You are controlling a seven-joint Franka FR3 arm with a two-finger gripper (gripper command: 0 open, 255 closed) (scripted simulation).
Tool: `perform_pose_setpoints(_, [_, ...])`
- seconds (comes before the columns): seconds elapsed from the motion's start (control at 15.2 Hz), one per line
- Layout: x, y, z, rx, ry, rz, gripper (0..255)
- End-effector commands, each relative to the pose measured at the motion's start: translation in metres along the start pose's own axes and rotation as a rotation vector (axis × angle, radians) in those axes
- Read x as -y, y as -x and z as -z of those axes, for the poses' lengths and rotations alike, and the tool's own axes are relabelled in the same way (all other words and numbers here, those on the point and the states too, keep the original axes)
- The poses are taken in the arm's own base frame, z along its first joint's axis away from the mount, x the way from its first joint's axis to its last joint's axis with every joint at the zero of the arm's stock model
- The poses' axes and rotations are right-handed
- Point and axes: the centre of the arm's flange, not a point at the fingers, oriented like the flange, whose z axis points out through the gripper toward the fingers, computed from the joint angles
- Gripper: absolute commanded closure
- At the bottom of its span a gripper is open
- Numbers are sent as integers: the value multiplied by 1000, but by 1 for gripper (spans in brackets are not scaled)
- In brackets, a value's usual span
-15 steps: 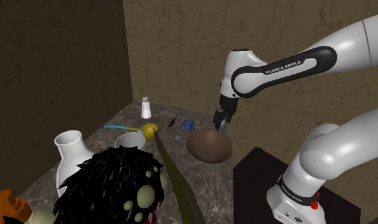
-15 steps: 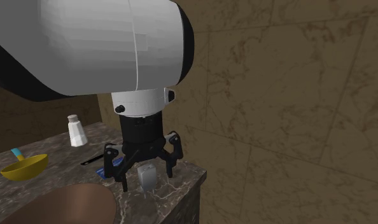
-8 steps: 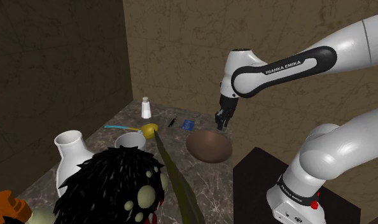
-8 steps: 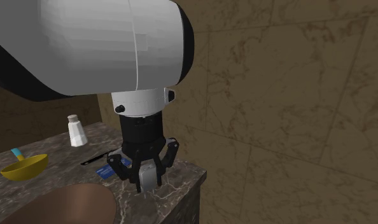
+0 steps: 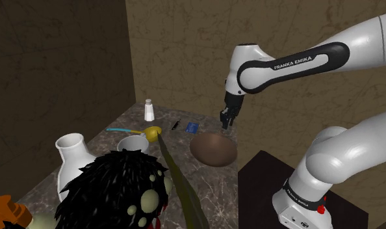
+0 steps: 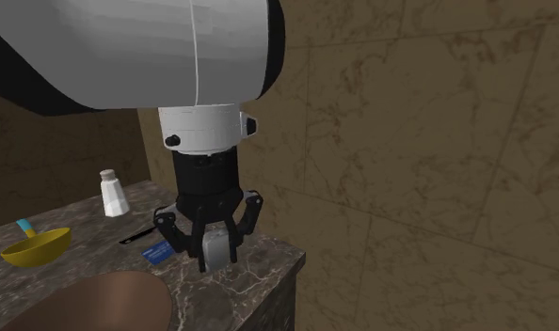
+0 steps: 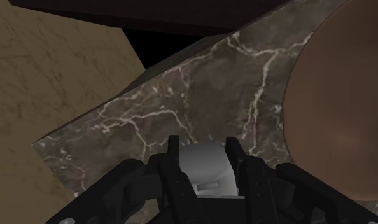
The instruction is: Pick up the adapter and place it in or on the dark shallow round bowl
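The adapter point(image 6: 215, 248) is a small grey-white block, and my gripper point(image 6: 215, 258) is shut on it, holding it a little above the marble counter's corner. In the wrist view the adapter point(image 7: 207, 167) is clasped between my black fingers point(image 7: 172, 153), with the counter below it. The dark brown shallow round bowl point(image 5: 213, 149) rests on the counter just beside and below my gripper point(image 5: 225, 123). The bowl point(image 7: 340, 127) also lies close to one side of the fingers in the wrist view, and its rim point(image 6: 89, 296) is at the second exterior view's lower left.
A blue card point(image 5: 192, 126), a dark pen, a white shaker point(image 5: 149, 109) and a yellow bowl point(image 5: 151, 133) lie beyond the brown bowl. A white vase point(image 5: 73, 159) and a black fuzzy toy point(image 5: 114, 188) fill the near counter. The counter edge point(image 6: 289, 268) and the wall are close to the gripper.
The fingers closed from wide open onto the adapter standing on the counter, then the gripper rose slightly with it.
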Motion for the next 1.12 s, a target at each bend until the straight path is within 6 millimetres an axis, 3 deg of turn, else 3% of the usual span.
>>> perform_pose_setpoints(0.0, [-1,2,10,0,0,0,255])
perform_pose_setpoints(1.06, [-1,3,95,0,0,0,255])
